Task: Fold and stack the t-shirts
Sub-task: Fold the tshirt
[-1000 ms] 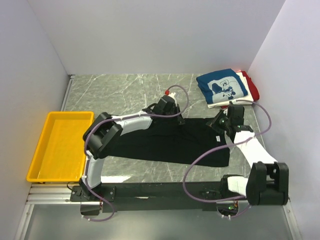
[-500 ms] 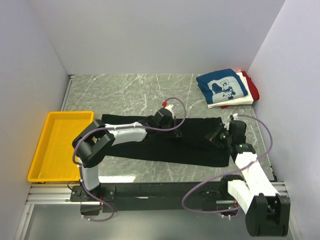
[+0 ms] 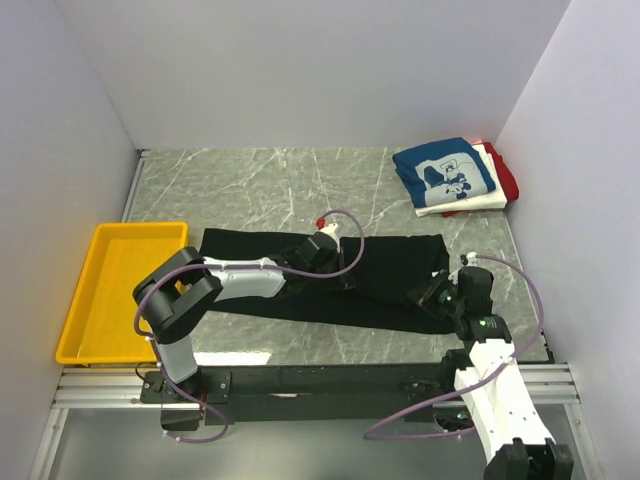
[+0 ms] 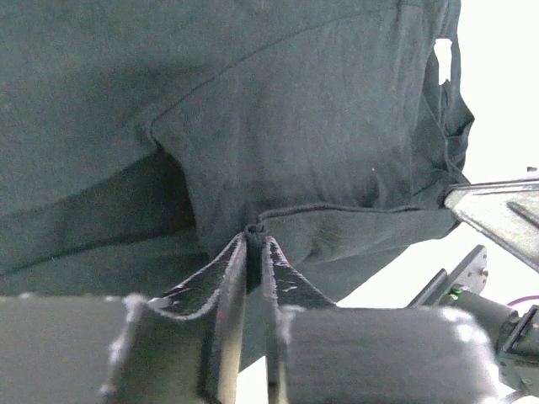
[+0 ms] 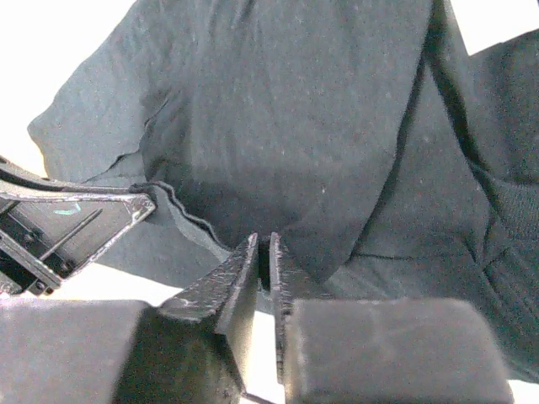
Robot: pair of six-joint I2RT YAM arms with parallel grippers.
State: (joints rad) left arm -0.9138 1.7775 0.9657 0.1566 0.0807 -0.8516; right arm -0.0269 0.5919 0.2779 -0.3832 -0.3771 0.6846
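The black t-shirt (image 3: 390, 262) lies as a long band across the middle of the table, its right half doubled over. My left gripper (image 3: 343, 277) is low over its middle, shut on a pinched fold of it (image 4: 254, 229). My right gripper (image 3: 428, 293) sits at the shirt's right end, its jaws nearly together on the black cloth's edge (image 5: 264, 246). Dark fabric (image 5: 295, 109) fills both wrist views. A folded stack at the back right has the blue t-shirt with a white cartoon print (image 3: 445, 172) on top, a white one (image 3: 470, 205) and a red one (image 3: 506, 172) below.
A yellow plastic tray (image 3: 120, 290) stands at the left edge of the table. White walls close in the left, back and right sides. The arms' black base rail (image 3: 320, 380) runs along the near edge.
Both grippers have come toward the near edge, drawing the black cloth with them over the shirt. The right arm has moved slightly down and back toward its base.
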